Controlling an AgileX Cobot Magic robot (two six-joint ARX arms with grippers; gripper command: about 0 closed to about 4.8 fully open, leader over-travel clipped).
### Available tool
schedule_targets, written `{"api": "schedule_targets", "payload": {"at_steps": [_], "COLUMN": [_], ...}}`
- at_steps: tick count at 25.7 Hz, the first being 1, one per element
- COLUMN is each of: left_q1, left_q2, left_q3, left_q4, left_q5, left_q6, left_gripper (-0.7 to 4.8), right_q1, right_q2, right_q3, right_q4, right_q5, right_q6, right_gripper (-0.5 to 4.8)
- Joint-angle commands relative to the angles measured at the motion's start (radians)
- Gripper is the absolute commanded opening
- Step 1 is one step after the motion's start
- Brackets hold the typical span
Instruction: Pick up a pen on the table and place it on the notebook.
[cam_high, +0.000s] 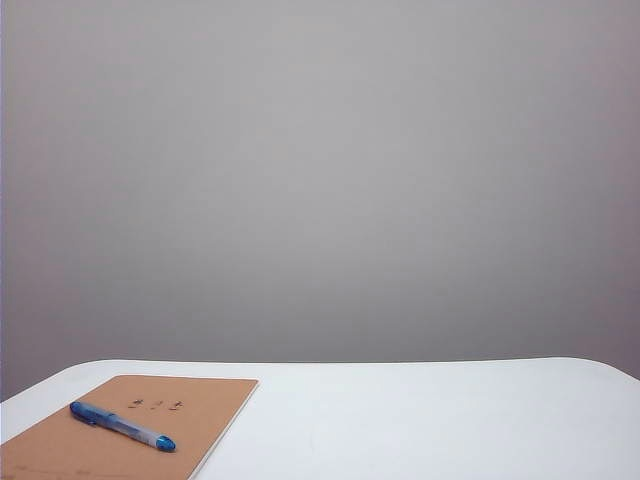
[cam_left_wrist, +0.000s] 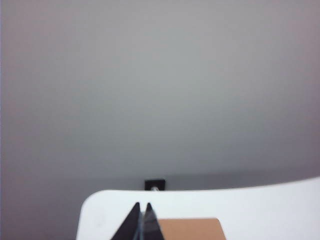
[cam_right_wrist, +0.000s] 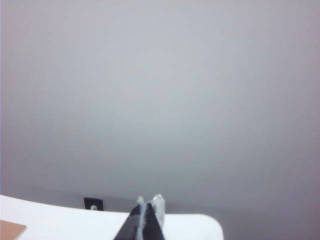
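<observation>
The blue pen (cam_high: 122, 426) lies diagonally on the tan notebook (cam_high: 200, 410), which rests at the near left of the white table (cam_high: 420, 420). Neither arm shows in the exterior view. In the left wrist view my left gripper (cam_left_wrist: 142, 206) is raised above the table with its dark fingers pressed together and nothing between them; a corner of the notebook (cam_left_wrist: 195, 229) shows beyond it. In the right wrist view my right gripper (cam_right_wrist: 149, 201) is shut and empty, held high over the table, with a sliver of the notebook (cam_right_wrist: 11, 229) at the picture's edge.
A plain grey wall stands behind the table. A small dark wall socket (cam_left_wrist: 154, 185) sits just past the table's far edge and also shows as a socket (cam_right_wrist: 93, 203) in the right wrist view. The table's rounded corners (cam_right_wrist: 215, 225) mark its ends.
</observation>
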Motion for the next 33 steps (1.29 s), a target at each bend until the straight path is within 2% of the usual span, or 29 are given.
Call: {"api": "schedule_targets", "payload": {"at_steps": [1,3,4,6,15,19,23,26,29,33], "left_q1": [0.001,0.001,0.001,0.001,0.008,0.051,0.141,0.216,0.264,0.266], "left_q2": [-0.034,-0.068,-0.078,-0.097,-0.223,-0.252,-0.262,-0.262,-0.262,-0.262], "left_q3": [-0.022,-0.061,-0.072,-0.092,-0.168,-0.196,-0.223,-0.223,-0.223,-0.222], "left_q4": [0.036,0.035,0.035,0.035,0.013,-0.019,-0.040,-0.058,-0.106,-0.131], "left_q5": [-0.010,-0.016,-0.022,-0.022,-0.026,-0.018,0.060,0.119,0.087,0.072], "left_q6": [-0.003,-0.028,-0.054,-0.085,-0.090,-0.121,-0.132,-0.100,-0.112,-0.111], "left_gripper": [-0.06,-0.06,-0.06,-0.06,-0.06,-0.06,-0.06,-0.06,-0.06,-0.06], "right_q1": [0.001,0.001,0.001,0.001,0.001,0.001,0.000,-0.001,0.000,-0.001], "right_q2": [-0.003,-0.003,-0.003,-0.003,-0.003,-0.003,-0.003,-0.004,-0.003,-0.004], "right_q3": [-0.054,-0.129,-0.146,-0.167,-0.283,-0.354,-0.393,-0.393,-0.393,-0.393], "right_q4": [0.086,0.201,0.216,0.217,0.230,0.286,0.308,0.308,0.253,0.187], "right_q5": [-0.002,-0.002,-0.002,-0.002,-0.001,0.010,0.104,0.120,0.136,0.137], "right_q6": [0.061,0.147,0.152,0.152,0.154,0.154,0.151,0.122,0.120,0.124], "right_gripper": [-0.05,-0.05,-0.05,-0.05,-0.05,-0.05,-0.05,-0.05,-0.05,-0.05]}}
